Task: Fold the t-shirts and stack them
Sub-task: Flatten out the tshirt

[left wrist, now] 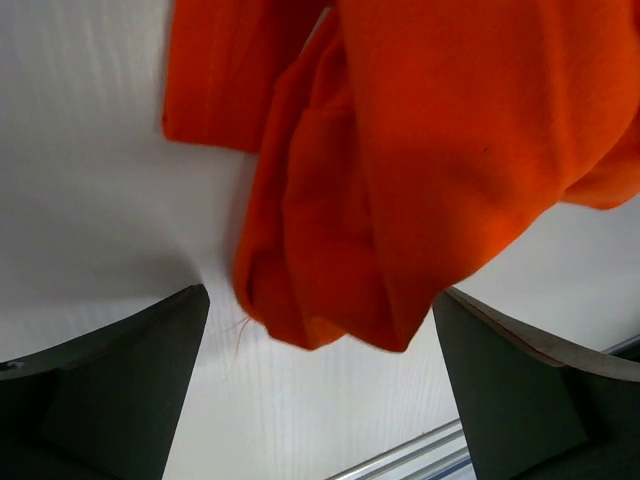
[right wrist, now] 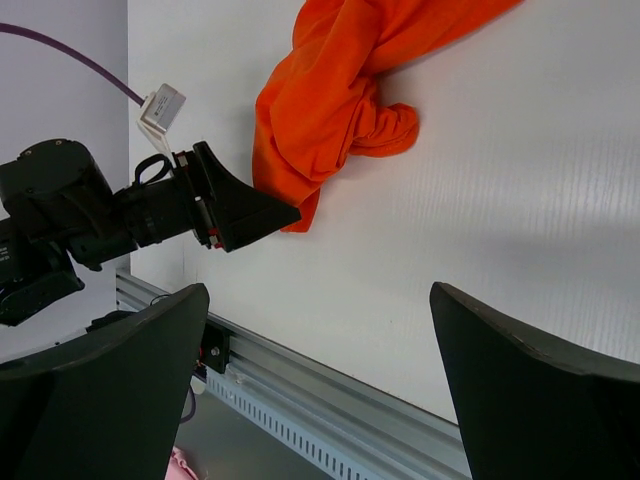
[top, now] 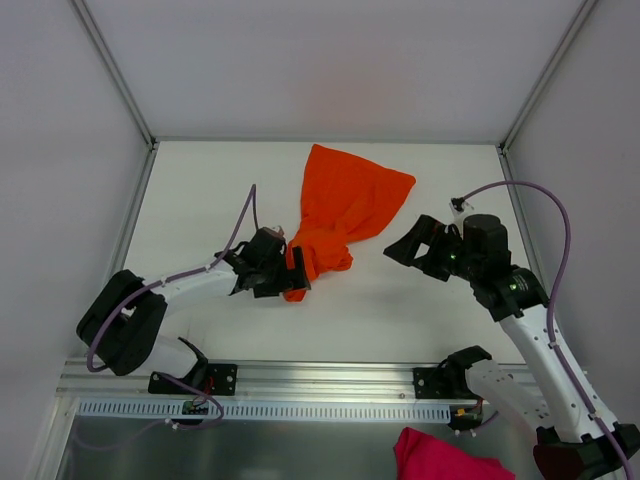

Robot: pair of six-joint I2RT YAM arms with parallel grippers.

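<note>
Orange t-shirt [top: 345, 210] lying crumpled on the white table [top: 420, 310], towards its middle and back. The far part is spread flat like a fan, and the near end is twisted into a bunched roll. The left arm reaches low across the table from the left, with the left gripper [top: 287, 272] at the bunched end. Its jaws are spread wide, and the roll lies between the fingers [left wrist: 120, 380] unpinched. The right arm bends in from the right, with the right gripper [top: 402, 247] pointing at the shirt, just apart from it. Its jaws are likewise spread wide, holding nothing.
</note>
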